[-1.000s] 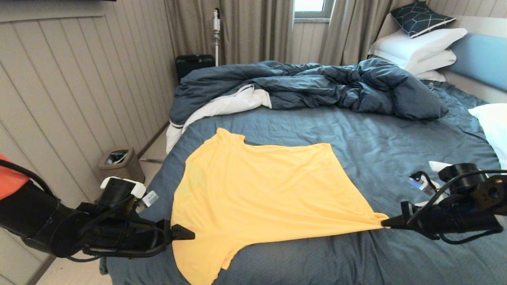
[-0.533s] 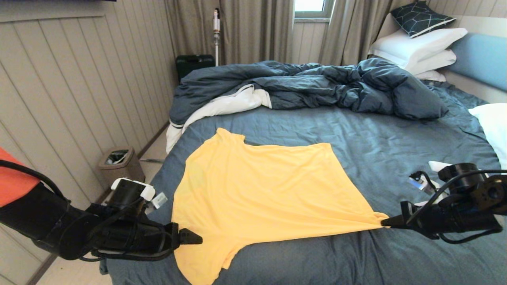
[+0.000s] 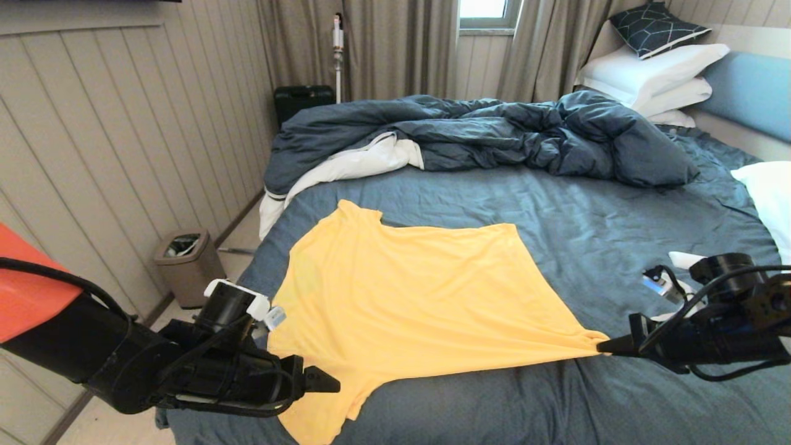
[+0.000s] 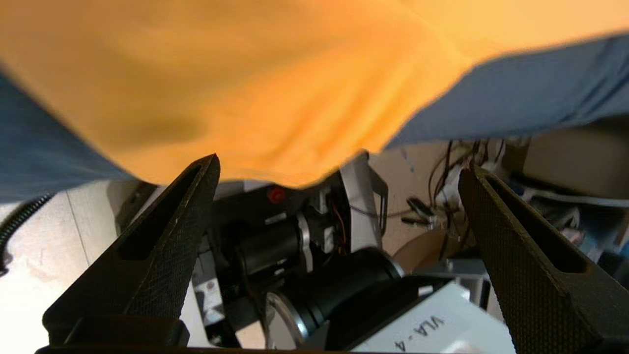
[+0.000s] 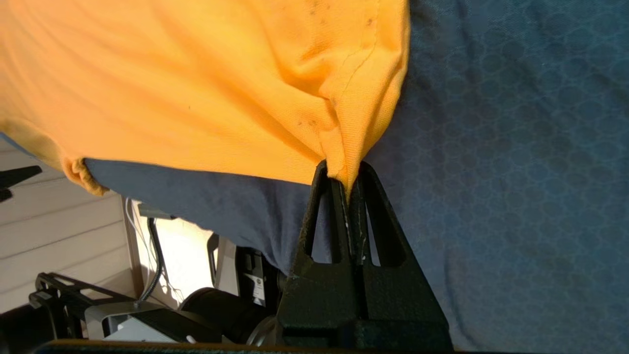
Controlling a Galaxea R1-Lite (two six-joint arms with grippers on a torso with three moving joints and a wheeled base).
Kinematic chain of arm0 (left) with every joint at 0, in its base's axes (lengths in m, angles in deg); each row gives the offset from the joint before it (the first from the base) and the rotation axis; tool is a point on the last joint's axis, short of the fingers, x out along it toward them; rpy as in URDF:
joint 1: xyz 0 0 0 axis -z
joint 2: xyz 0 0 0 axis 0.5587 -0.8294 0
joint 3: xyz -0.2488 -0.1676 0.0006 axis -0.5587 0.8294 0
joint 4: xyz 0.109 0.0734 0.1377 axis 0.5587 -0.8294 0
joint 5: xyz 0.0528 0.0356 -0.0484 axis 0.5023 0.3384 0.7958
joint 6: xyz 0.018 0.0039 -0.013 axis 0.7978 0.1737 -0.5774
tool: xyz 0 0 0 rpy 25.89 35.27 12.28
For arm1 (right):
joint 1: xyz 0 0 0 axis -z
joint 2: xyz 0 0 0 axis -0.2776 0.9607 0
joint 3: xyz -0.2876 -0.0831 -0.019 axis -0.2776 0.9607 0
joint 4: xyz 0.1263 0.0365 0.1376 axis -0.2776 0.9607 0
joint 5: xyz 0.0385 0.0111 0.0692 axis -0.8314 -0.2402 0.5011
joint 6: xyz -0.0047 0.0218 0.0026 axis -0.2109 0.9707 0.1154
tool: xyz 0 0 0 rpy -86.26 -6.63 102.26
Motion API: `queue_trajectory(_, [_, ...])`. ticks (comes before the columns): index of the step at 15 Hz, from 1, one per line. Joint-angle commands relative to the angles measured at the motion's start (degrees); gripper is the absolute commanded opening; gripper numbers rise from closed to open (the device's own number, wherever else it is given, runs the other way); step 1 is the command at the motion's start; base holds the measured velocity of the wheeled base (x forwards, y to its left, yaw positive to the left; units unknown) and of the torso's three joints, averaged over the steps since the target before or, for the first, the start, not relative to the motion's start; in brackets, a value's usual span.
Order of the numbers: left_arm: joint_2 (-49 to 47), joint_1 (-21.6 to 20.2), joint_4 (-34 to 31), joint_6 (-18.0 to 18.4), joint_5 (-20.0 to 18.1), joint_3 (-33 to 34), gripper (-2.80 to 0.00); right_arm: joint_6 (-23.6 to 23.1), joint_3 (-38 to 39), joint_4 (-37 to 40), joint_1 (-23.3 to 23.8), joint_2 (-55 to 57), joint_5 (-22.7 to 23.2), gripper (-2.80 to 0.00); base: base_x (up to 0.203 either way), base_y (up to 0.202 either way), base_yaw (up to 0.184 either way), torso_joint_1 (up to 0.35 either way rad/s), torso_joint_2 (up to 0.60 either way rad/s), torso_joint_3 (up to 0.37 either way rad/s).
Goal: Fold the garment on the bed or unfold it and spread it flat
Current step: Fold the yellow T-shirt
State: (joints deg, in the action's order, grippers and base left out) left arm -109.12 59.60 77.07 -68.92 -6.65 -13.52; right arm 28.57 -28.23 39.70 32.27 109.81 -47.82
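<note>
The garment [image 3: 408, 296], a yellow T-shirt, lies spread on the bed [image 3: 618, 235], and its near left part hangs over the bed's front edge. My right gripper [image 3: 602, 348] is shut on the garment's near right corner, which is drawn to a point. In the right wrist view the cloth [image 5: 196, 88] is pinched between the closed tips of that gripper [image 5: 344, 177]. My left gripper [image 3: 327, 384] is open, low at the garment's near left part. In the left wrist view the garment's hem [image 4: 275, 78] hangs just past the gripper [image 4: 339, 167], with no cloth between the fingers [image 4: 167, 246].
A rumpled dark blue duvet [image 3: 494, 136] covers the far half of the bed. White pillows [image 3: 655, 74] are stacked at the headboard and another pillow [image 3: 769, 198] lies at the right edge. A waste bin [image 3: 185, 259] stands on the floor by the left wall.
My left gripper has moved right and nearer, from the garment's left edge to its lower left part, staying open. The right gripper has kept its hold in place.
</note>
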Motion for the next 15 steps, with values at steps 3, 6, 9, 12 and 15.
queue_trajectory(3, [0.0,1.3,-0.6,-0.2,-0.1,-0.3,0.0,-0.1,0.4,0.0,-0.2,-1.1,0.4,-2.8,0.0,0.0,0.0,0.0,0.0,0.0])
queue_trajectory(6, [-0.1,2.1,-2.1,-0.2,-0.1,-1.0,0.0,-0.1,1.0,0.0,-0.3,-0.7,0.5,-2.8,0.0,0.0,0.0,0.0,0.0,0.0])
queue_trajectory(9, [-0.1,2.8,-2.8,-0.2,0.0,-1.2,-2.8,-0.1,1.5,-0.8,-0.3,-0.5,0.5,-2.8,0.0,0.0,0.0,0.0,0.0,0.0])
queue_trajectory(12, [0.2,2.8,-2.8,-0.2,-0.1,-1.3,-2.8,-0.1,3.3,-5.5,-0.3,-0.2,0.4,-2.8,0.0,0.0,0.0,0.0,0.0,0.0])
queue_trajectory(15, [0.9,3.2,-3.2,-0.4,-0.1,-1.2,-2.8,-0.1,4.0,-6.7,-0.3,0.0,0.3,-2.8,0.0,0.0,0.0,0.0,0.0,0.0])
